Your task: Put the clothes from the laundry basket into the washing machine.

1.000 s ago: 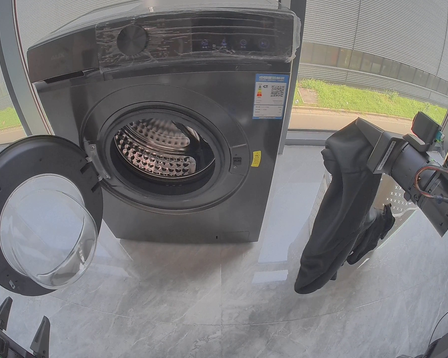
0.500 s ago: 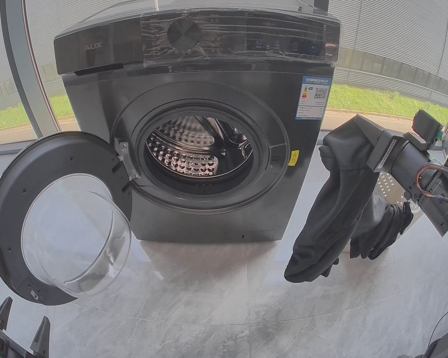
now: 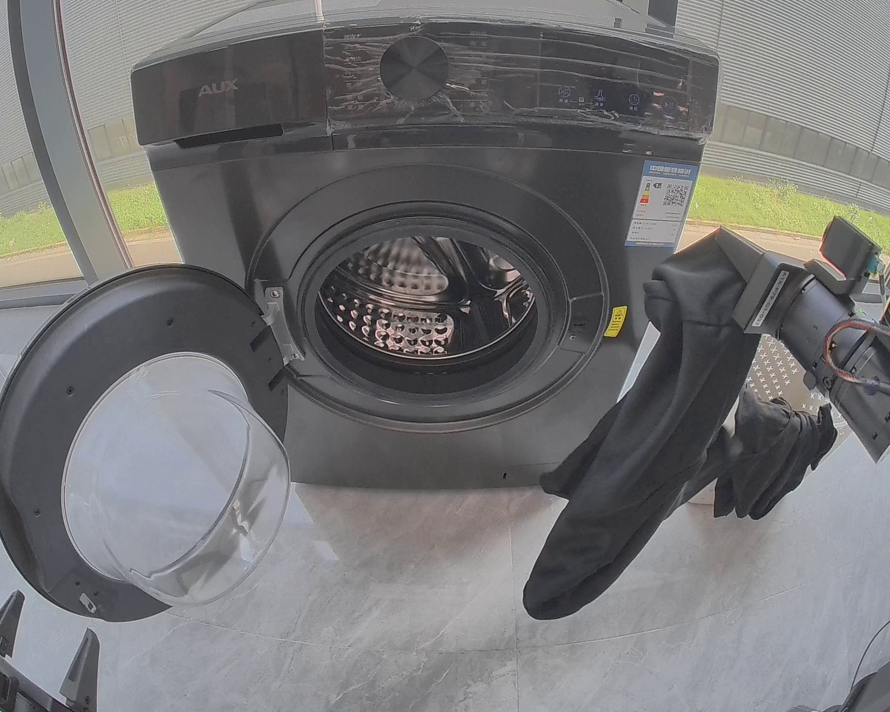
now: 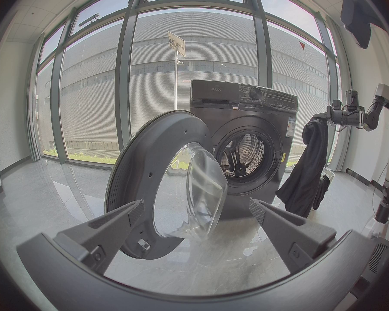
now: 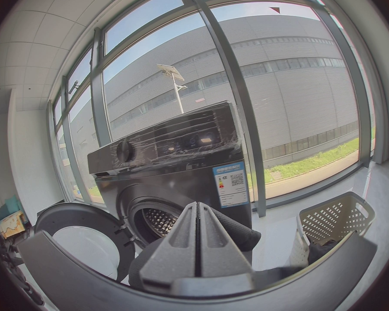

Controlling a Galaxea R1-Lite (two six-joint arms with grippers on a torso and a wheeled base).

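Observation:
The dark grey washing machine (image 3: pixel 425 140) stands ahead with its round door (image 3: pixel 138 447) swung wide to the left and its steel drum (image 3: pixel 425 309) exposed. A long dark garment (image 3: pixel 653 427) hangs from my right gripper (image 3: pixel 737 259), which is shut on its top, to the right of the machine's opening. In the right wrist view the fingers (image 5: pixel 183 238) are pressed together over the dark cloth (image 5: pixel 237 234). The white laundry basket (image 3: pixel 781 373) sits on the floor behind the garment, more dark cloth draped at its edge. My left gripper (image 3: pixel 51 615) is low at the front left, open.
The marble floor (image 3: pixel 415 566) in front of the machine is bare. Tall windows with dark frames (image 3: pixel 59 150) stand behind the machine. The open door juts out over the floor between my left gripper and the drum.
The head camera has shifted, so the machine now sits more central. The hanging garment's lower end has swung toward the machine's front. The right gripper still holds it.

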